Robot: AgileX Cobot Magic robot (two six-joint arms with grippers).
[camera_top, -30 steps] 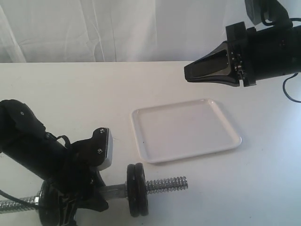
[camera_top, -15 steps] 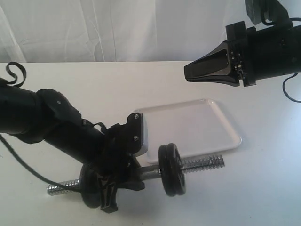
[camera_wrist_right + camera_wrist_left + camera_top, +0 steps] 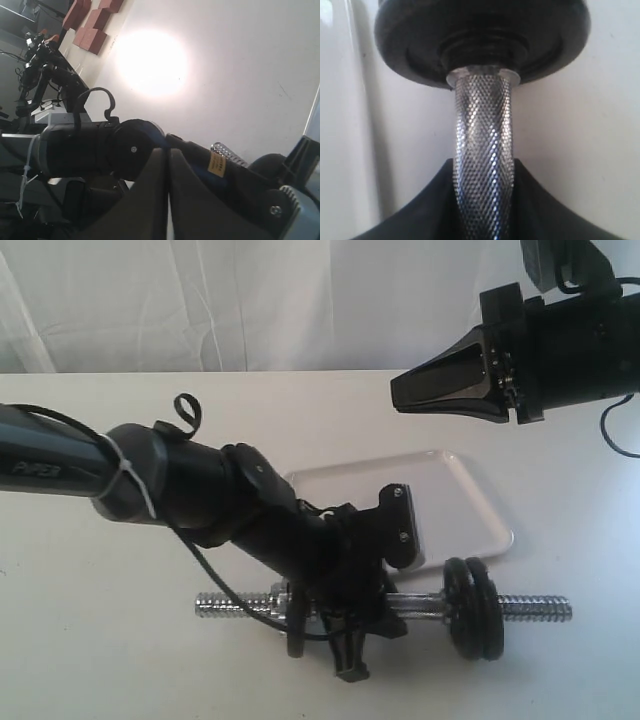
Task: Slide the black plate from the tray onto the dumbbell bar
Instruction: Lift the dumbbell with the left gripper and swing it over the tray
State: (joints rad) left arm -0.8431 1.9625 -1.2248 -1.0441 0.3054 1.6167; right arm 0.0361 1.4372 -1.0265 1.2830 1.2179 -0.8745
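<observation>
Judging by the tray (image 3: 455, 502), whose visible part carries no disc, the sliding step looks done: all three discs sit on the dumbbell bar (image 3: 535, 608). A pair of black plates (image 3: 472, 608) stands upright, face to face, on the bar's right half, inward of its bare threaded end. A third plate (image 3: 296, 628) sits on the other half, partly hidden behind the left arm. That arm also covers the tray's near left corner, so I cannot rule out something lying there. What seems left is at most setting the bar down and letting go. Whether the bar rests on the surface (image 3: 300, 420) or hangs just above it I cannot tell.

The bar lies along the near edge of the surface, just in front of the tray's near rim and roughly parallel to it. The left gripper (image 3: 347, 618) holds it by the knurled middle, jaws narrowed on the steel from both sides, as the left wrist view shows. The pair of black plates is near this gripper, toward the right edge. The third plate sits close against it on the other side; whether they touch I cannot tell. The right gripper (image 3: 398, 395) hovers with jaws pressed together and holding nothing, above the surface toward its far right corner, well apart from bar and plates.
</observation>
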